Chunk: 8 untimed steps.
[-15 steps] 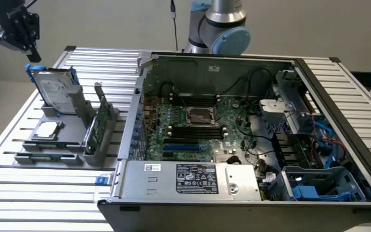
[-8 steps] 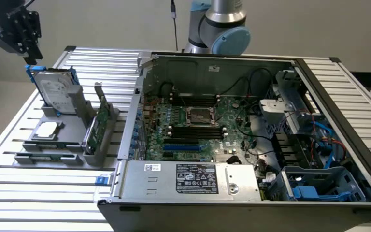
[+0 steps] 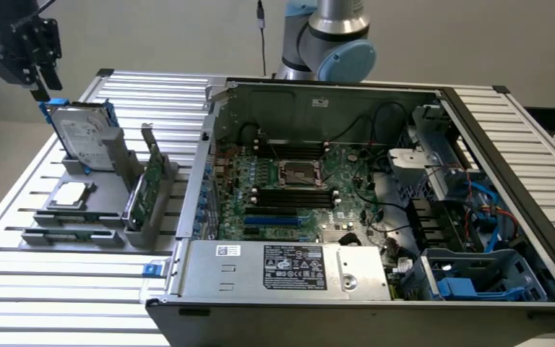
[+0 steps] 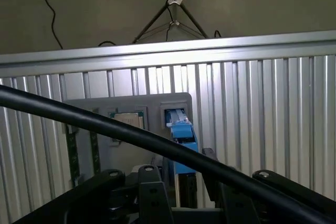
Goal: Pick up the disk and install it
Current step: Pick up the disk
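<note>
1. Hand [image 3: 40,88]: hangs over the exterior view's left end of the surface [image 3: 27,289]. Its fingers stand apart, and no grip on anything shows.
2. Disk [image 3: 77,137]: stands on edge in the grey holder block [image 3: 89,210], long axis upright, label face towards the camera. It lies directly below the hand, a little towards the exterior view's right. The top of its blue carrier [image 3: 54,105] is just beside the lower fingertip; whether they touch cannot be told.
3. Wrist view: the carrier's blue edge sits in the gap between the two fingers.
4. Holder block, contents: the disk, a square silver chip [image 3: 70,194] lying flat, and a green circuit card [image 3: 141,189] upright in its slot.
5. Computer case [image 3: 509,166]: open and well apart from the disk. It holds the motherboard [image 3: 297,181], the power supply [image 3: 277,266] and a blue-lined bay [image 3: 470,278].
</note>
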Available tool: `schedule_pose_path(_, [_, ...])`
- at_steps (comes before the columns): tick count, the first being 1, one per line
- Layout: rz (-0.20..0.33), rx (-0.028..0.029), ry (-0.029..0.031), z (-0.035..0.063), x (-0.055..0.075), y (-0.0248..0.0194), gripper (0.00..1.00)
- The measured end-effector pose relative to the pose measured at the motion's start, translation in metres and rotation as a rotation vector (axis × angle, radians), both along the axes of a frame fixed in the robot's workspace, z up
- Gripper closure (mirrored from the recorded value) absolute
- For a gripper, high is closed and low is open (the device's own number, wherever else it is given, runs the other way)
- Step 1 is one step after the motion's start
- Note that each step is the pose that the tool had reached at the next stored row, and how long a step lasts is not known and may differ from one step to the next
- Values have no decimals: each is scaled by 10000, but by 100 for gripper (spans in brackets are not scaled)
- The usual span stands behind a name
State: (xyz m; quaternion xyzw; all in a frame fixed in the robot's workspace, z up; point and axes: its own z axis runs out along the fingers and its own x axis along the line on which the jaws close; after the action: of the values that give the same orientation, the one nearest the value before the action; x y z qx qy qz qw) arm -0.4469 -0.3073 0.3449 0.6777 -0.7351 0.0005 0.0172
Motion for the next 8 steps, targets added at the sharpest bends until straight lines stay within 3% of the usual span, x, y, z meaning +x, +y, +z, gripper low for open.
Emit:
schedule_pose_path(2, [17,0,28,-6,42,0,58])
schedule_pose_path(8, [119,1,33,-53,58,10,58])
